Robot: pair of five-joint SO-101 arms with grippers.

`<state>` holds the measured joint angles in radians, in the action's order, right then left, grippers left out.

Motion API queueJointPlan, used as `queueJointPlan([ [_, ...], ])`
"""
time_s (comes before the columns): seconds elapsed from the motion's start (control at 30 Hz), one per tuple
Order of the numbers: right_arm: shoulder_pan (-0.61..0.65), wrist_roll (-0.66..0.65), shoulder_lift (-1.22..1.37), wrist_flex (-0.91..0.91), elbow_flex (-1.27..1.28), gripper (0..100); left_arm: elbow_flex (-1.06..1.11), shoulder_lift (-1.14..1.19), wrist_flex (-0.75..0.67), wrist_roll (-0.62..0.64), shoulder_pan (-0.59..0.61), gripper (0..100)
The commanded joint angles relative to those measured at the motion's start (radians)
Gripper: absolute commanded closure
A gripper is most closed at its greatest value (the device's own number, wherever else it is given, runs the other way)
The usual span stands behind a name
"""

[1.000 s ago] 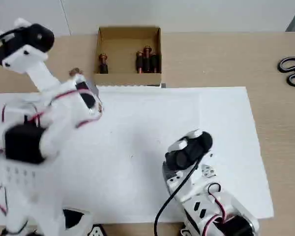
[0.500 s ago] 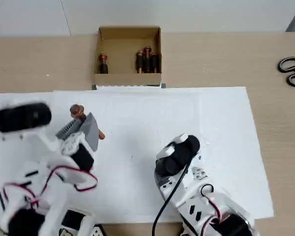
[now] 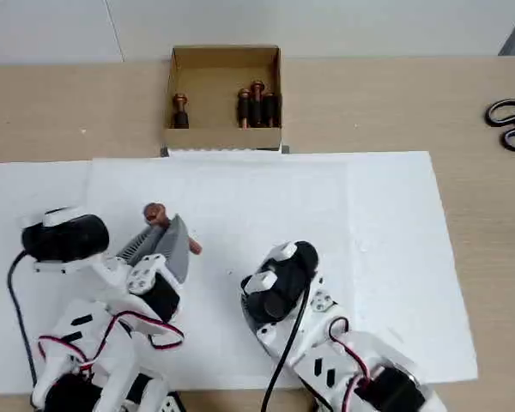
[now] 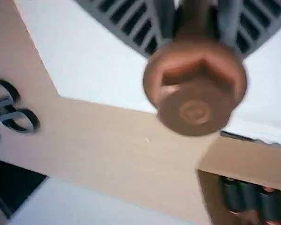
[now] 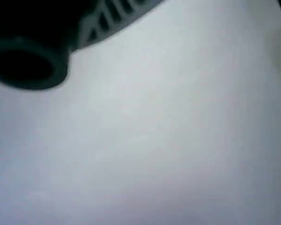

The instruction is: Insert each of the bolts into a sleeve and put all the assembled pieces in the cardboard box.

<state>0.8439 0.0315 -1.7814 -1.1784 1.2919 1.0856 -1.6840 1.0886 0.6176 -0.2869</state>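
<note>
The left gripper (image 3: 165, 230) is clamped on a copper-coloured bolt (image 3: 155, 213) at the lower left of the high view, over the white paper (image 3: 369, 223); its flanged hexagonal head juts past the grey ribbed fingers (image 3: 178, 249); the cardboard box (image 3: 225, 137), upper centre, holds four assembled pieces (image 3: 256, 105).

One cardboard box (image 3: 226, 137) stands on the bench (image 3: 369, 103). Inside the box are four assembled pieces (image 3: 257, 106): three side by side and one apart from them. Outside the box there is one copper bolt (image 3: 154, 213), clamped in the left end effector (image 3: 165, 243), as well as one black sleeve (image 5: 28, 65) and one pair of scissors (image 3: 511, 123). There are two arms.
</note>
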Motion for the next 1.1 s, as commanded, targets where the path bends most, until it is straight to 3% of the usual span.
queueJointPlan([
  [0.0,0.008,-0.051,-0.004,0.099,0.028,99.6,-0.004,-0.009,-0.038,0.025,-0.075,99],
  [0.47,0.012,-0.055,-0.007,0.134,0.048,99.6,0.024,-0.002,-0.043,0.035,-0.229,99],
  [1.07,0.012,-0.054,-0.008,0.134,0.046,99.6,0.120,-0.002,-0.104,0.037,-0.236,99],
])
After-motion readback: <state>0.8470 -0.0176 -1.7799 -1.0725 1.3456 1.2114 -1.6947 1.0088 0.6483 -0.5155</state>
